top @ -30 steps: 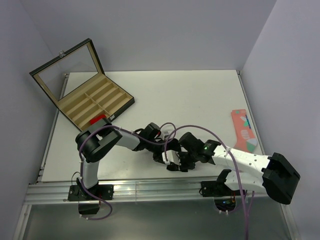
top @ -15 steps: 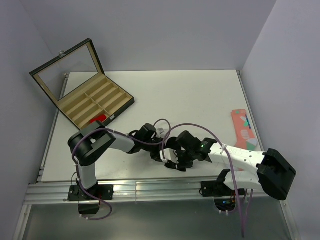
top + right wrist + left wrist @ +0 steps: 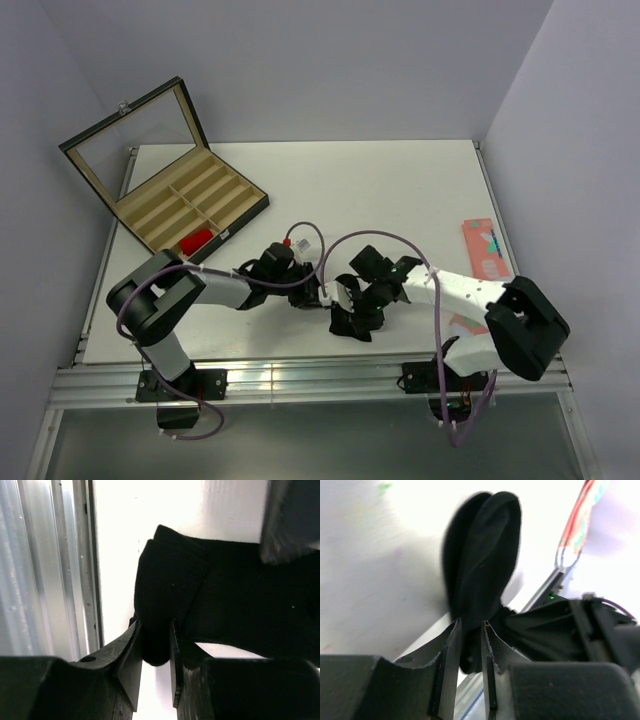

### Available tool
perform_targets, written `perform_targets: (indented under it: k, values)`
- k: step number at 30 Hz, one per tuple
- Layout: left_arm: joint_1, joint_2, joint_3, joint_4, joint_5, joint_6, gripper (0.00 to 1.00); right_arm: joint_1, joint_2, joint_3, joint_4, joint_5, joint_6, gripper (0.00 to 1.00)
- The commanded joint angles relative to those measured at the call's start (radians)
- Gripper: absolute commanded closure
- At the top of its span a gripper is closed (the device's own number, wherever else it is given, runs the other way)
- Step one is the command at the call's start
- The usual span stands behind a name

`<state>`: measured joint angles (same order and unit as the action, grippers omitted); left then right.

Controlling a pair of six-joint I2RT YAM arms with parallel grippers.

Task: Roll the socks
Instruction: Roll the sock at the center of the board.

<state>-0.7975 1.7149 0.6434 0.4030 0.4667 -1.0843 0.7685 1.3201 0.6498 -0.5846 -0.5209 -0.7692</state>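
- My left pincer [image 3: 470,630] was opening, letting go of the black sock [image 3: 487,555]: its wrist camera showed dark cloth in the narrow slot between the two grey, rough-edged fingers.
- My right pincer [image 3: 154,636] was gripping that sock, with a thick folded lobe of fabric squeezed between its fingers.
- From the left wrist, the sock stood up from the fingers as a rounded, doubled-over bulge, matt and soft-looking.
- From the right wrist, it read differently: a folded corner in the grip, with the rest spread flat and wide over the white worktop [image 3: 400,190].
- The right wrist view showed the ribbed aluminium rail [image 3: 45,570] just beside the sock, so the sock lay close to the worktop's near edge.
- From overhead, the two pincers met near the middle of that near edge, and black cloth and black fingers merged, so I could not trace the sock's outline there.
- Only the overhead view showed the red sock [image 3: 197,240], lying in a near compartment of the open, slatted case [image 3: 250,205] at the far left, well apart from both pincers.
- A salmon-pink sock [image 3: 484,250] lay flat at the right edge; the left wrist camera caught it only as a blurred streak.
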Motion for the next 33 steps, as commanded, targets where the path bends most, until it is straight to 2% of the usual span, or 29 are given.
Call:
perform_targets:
  k: [1,5,9,16,17,21,29,33]
  values:
    - [-0.002,-0.066,-0.068,0.069,-0.074,0.070,0.72,-0.064,0.080,0.053,-0.108,-0.028,-0.051,0.75]
    - [-0.011,-0.109,-0.140,0.170,-0.108,0.086,0.71,-0.112,0.181,0.151,-0.185,-0.068,-0.061,0.75]
    - [-0.048,-0.133,-0.171,0.200,-0.163,0.130,0.71,-0.130,0.264,0.226,-0.245,-0.094,-0.035,0.75]
    - [-0.155,-0.213,-0.205,0.223,-0.339,0.248,0.66,-0.166,0.416,0.338,-0.348,-0.136,-0.013,0.75]
    - [-0.182,-0.237,-0.203,0.212,-0.397,0.260,0.65,-0.169,0.442,0.358,-0.357,-0.139,-0.012,0.75]
    - [-0.224,-0.273,-0.226,0.235,-0.456,0.331,0.63,-0.189,0.511,0.415,-0.396,-0.156,0.014,0.75]
    - [-0.284,-0.285,-0.324,0.457,-0.462,0.357,0.57,-0.227,0.653,0.502,-0.463,-0.183,0.024,0.75]
    - [-0.321,-0.327,-0.364,0.511,-0.565,0.353,0.57,-0.233,0.677,0.514,-0.460,-0.177,0.041,0.75]
